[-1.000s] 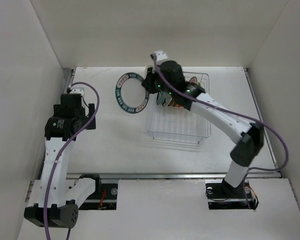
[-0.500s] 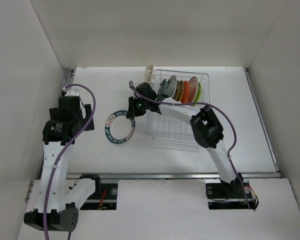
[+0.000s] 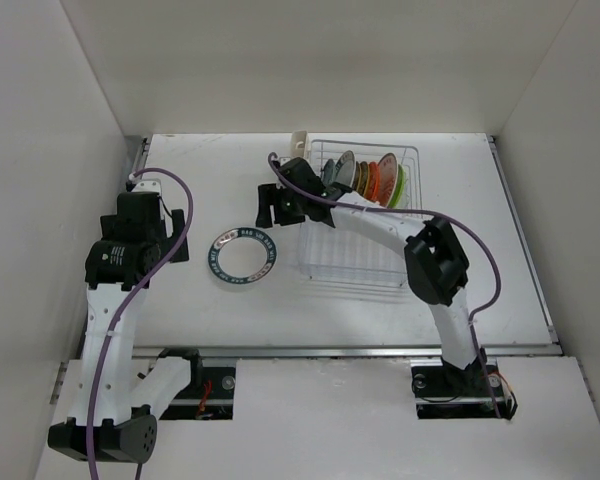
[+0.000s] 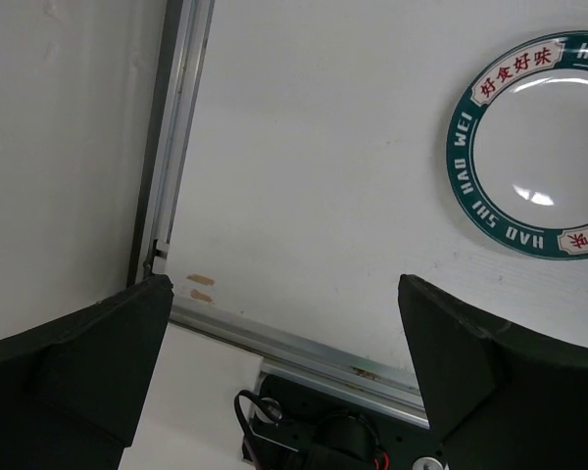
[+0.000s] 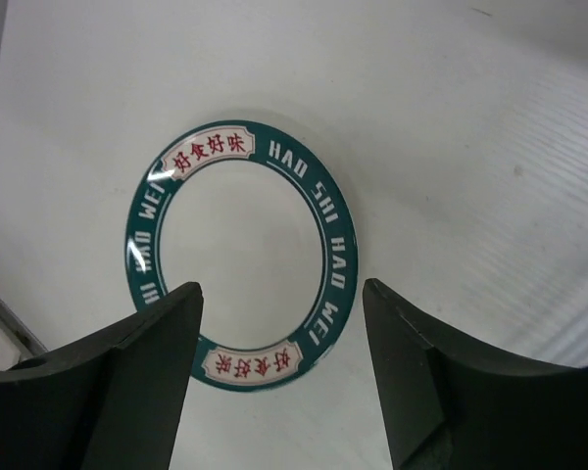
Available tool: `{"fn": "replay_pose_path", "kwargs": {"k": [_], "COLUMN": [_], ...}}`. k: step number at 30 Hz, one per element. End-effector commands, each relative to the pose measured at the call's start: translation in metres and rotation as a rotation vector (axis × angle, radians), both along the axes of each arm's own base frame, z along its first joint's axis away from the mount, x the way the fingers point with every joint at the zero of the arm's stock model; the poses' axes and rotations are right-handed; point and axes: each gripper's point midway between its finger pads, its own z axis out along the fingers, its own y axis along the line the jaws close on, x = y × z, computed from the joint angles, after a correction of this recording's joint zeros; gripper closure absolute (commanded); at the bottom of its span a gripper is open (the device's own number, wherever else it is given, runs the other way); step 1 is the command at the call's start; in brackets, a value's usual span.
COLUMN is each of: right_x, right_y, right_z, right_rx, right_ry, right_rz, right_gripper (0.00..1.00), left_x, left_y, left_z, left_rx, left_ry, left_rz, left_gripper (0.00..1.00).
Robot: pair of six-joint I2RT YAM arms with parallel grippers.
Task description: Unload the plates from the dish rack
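Observation:
A white plate with a dark teal lettered rim lies flat on the table, left of the dish rack. My right gripper hovers open just above the plate's rack-side edge, with nothing between its fingers. Several more plates stand upright in the rack's far end, the lime green one outermost on the right. My left gripper stands wide open and empty to the left of the lying plate, apart from it.
A white cup holder is fixed to the rack's far left corner. A metal rail runs along the table's left edge, beside the white side wall. The right arm's elbow hangs over the rack's near right corner.
The right arm carried the teal-rimmed plate from the back down to the table left of the rack. Its jaws opened, and the plate now lies free. The left arm stayed still.

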Motion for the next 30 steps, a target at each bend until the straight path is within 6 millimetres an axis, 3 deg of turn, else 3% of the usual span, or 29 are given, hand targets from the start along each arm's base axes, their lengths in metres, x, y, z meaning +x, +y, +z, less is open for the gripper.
{"fn": "replay_pose_path", "kwargs": {"k": [1,2,9,14,24,30], "right_x": [-0.006,-0.013,-0.032,-0.032,-0.034,-0.030], "right_y": [-0.028,-0.031,-0.054,-0.079,-0.119,-0.140], "right_z": [0.016,0.003,-0.015,0.000,-0.012,0.020], "right_rx": [-0.060,-0.077,-0.147,-0.205,-0.370,-0.424], "right_ry": [-0.030,0.001,0.051,0.004,-0.002,-0.089], "right_rz": [-0.058,-0.044,-0.056,-0.119,-0.218,-0.375], "right_gripper": [0.27,0.27,0.27,0.27,0.27,0.27], "left_x": [-0.002,0.000,0.001,0.001,0.000,0.000], "left_y": [0.001,0.001,-0.002,-0.002,-0.002,-0.002], "left_z": [0.002,0.004,0.003,0.003,0.000,0.000], "left_rx": [0.010,0.009,-0.006,-0.006,0.001,0.001], "left_ry": [-0.009,-0.018,-0.017,-0.017,-0.005,-0.005], "left_rz": [-0.009,-0.008,-0.022,-0.022,-0.028,-0.028], "left_gripper": [0.00,0.00,0.00,0.00,0.00,0.00]}}
